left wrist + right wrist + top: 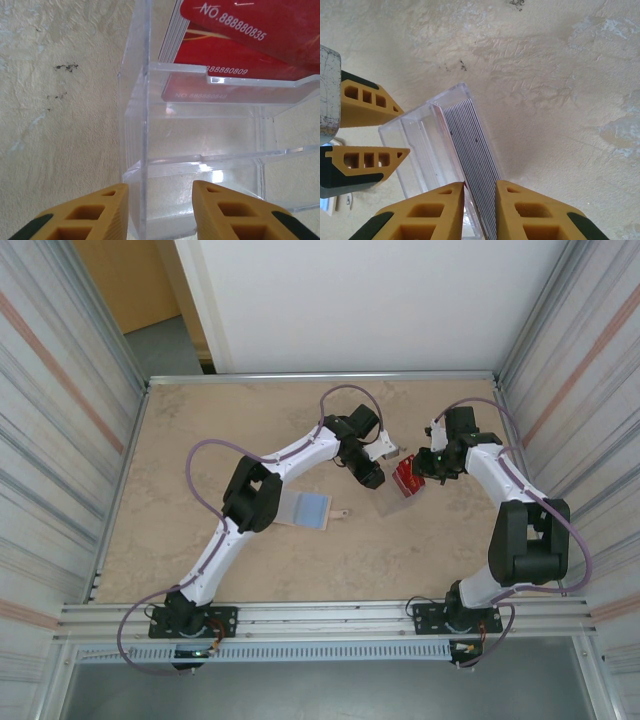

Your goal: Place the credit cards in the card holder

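Observation:
The red credit cards (405,477) stand as a stack in a clear plastic case (398,502) near the table's middle. In the right wrist view the credit cards (470,135) show edge-on, and my right gripper (480,184) is part open around the stack, one finger on each side. My left gripper (160,189) is shut on the near end of the clear case (200,135), with red cards (240,45) showing at its far end. The card holder (308,508) lies open on the table, left of both grippers, beige with pale blue pockets up.
Metal-framed walls (120,440) close in the table on the left, right and back. The left arm's elbow (252,495) hangs just left of the card holder. The left gripper's fingers (370,102) sit close beside the right gripper.

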Tool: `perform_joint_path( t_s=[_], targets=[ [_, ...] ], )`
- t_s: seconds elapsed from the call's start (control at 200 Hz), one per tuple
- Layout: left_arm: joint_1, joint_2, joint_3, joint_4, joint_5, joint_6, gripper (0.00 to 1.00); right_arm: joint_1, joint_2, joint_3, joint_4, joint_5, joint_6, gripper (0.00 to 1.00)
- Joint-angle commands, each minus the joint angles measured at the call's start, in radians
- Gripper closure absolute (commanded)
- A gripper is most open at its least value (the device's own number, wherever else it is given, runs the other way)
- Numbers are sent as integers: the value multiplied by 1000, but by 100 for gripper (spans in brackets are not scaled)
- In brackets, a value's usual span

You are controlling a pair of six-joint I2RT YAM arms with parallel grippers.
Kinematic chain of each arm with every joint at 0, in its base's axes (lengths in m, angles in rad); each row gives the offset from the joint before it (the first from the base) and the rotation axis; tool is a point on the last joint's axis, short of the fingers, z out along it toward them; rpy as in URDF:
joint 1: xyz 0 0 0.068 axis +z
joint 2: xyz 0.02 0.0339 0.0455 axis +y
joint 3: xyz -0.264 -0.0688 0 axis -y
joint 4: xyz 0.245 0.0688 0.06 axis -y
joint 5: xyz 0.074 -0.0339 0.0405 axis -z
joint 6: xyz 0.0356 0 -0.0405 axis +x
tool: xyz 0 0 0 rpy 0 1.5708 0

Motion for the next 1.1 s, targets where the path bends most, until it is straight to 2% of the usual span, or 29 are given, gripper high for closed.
perform_joint_path(
  t_s=[0.0,0.626,0.672,0.787,0.862,0.967,1.092],
  targets=[
    [-23,54,-37,-54,-44,33,64,9,-35,-10,-14,4,-11,78],
    [-27,54,-37,-53,-46,37,63,13,-28,-7,-12,-3,-16,88],
    [-27,55,-37,-54,-45,38,63,15,-28,-8,-11,-3,-15,84],
    [-27,55,-37,-55,-46,37,64,20,-27,-9,-7,9,-14,68],
    [-28,55,-37,-56,-45,38,64,24,-19,-6,-8,14,-16,63],
    [-26,55,-36,-55,-44,38,64,30,-9,-2,-13,23,-17,62],
    [-27,57,-36,-55,-45,39,64,35,0,0,-20,18,-20,69]
  ],
)
